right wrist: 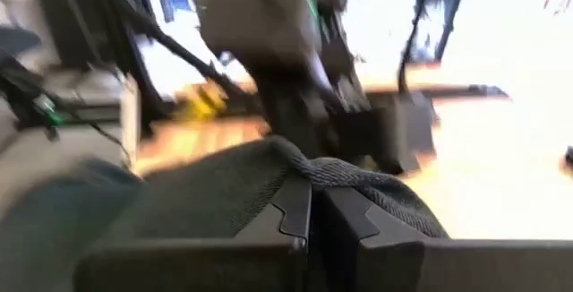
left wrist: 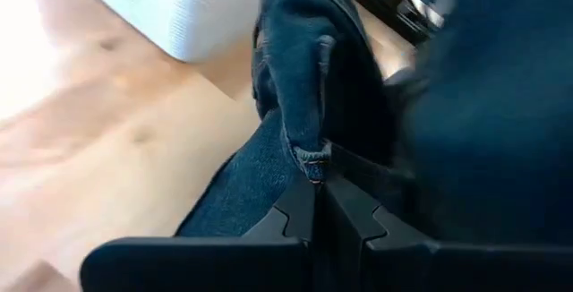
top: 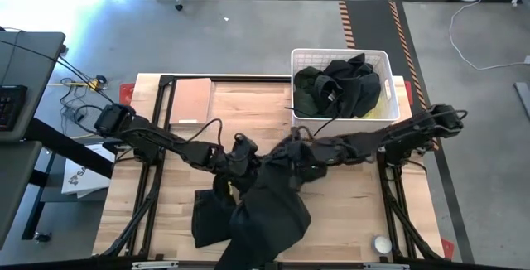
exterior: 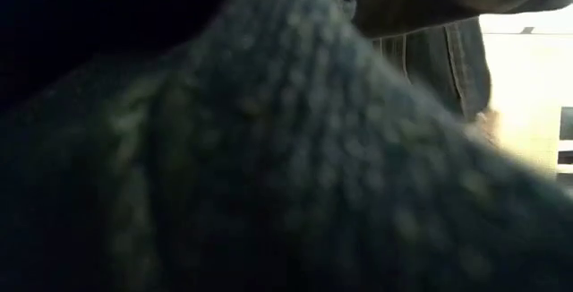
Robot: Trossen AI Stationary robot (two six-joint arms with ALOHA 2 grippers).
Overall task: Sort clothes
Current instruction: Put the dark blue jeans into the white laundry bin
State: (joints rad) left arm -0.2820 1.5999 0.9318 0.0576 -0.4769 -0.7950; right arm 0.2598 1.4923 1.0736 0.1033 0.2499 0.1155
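A large dark garment (top: 265, 212) lies spread over the table's near middle and fills the low view (exterior: 269, 167). My left gripper (top: 242, 156) and my right gripper (top: 286, 156) are both shut on its far part, close together above the table's middle. More dark clothes (top: 339, 88), with a bit of neon yellow (top: 383, 108), lie in the white lattice basket (top: 298, 59) at the far right. My left gripper pinches a hemmed edge of the dark garment (left wrist: 309, 153) between its two fingers; the cloth rises past the fingertips in thick folds. My right gripper pinches a bunched fold of the grey-green cloth (right wrist: 336, 176) between its two fingers; the cloth drapes away on both sides of the fingers.
A flat tan board (top: 190, 100) lies at the far left of the table. A small white round thing (top: 382, 244) sits near the table's near right corner. Bare wood shows between the board and the basket.
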